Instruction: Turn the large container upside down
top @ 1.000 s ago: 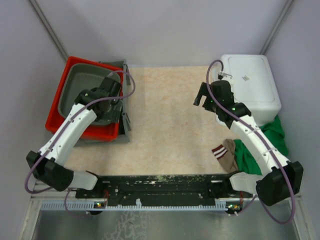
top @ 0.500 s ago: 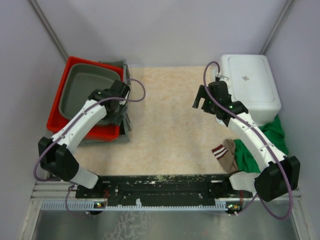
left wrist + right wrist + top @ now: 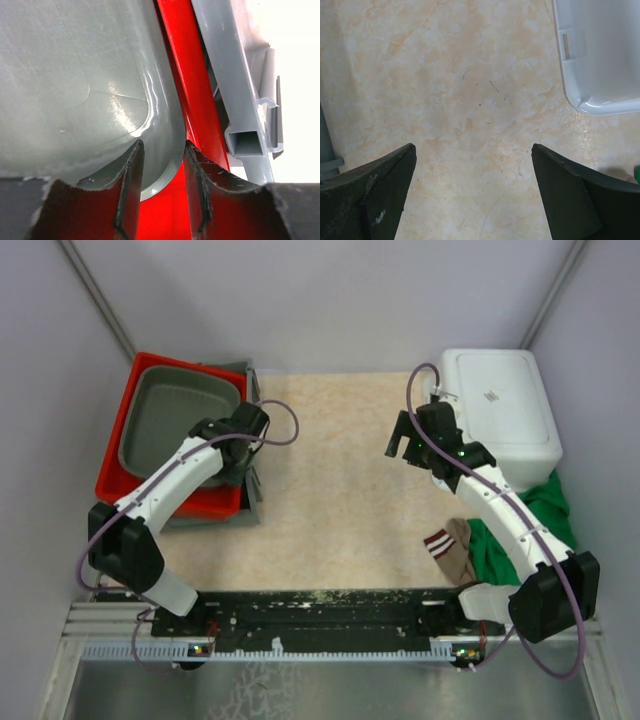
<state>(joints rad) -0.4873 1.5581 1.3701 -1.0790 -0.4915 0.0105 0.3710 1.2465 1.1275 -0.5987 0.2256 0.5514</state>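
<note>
grey container point(image 3: 165, 425) mouth up, long axis near-to-far, left hand point(image 3: 162, 147) closing on rim

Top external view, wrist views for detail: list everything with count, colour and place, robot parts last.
grey tub: 1, grey, nested in red bin
red bin: 1, red, far left
grey crate: 1, grey, along red bin's right side
white container: 1, white, far right
green cloth: 1, green, near right
striped sock: 1, brown, beside green cloth
table: 1, beige
left end effector: 1, black, closing on grey tub's rim
right end effector: 1, black, open over table
</note>
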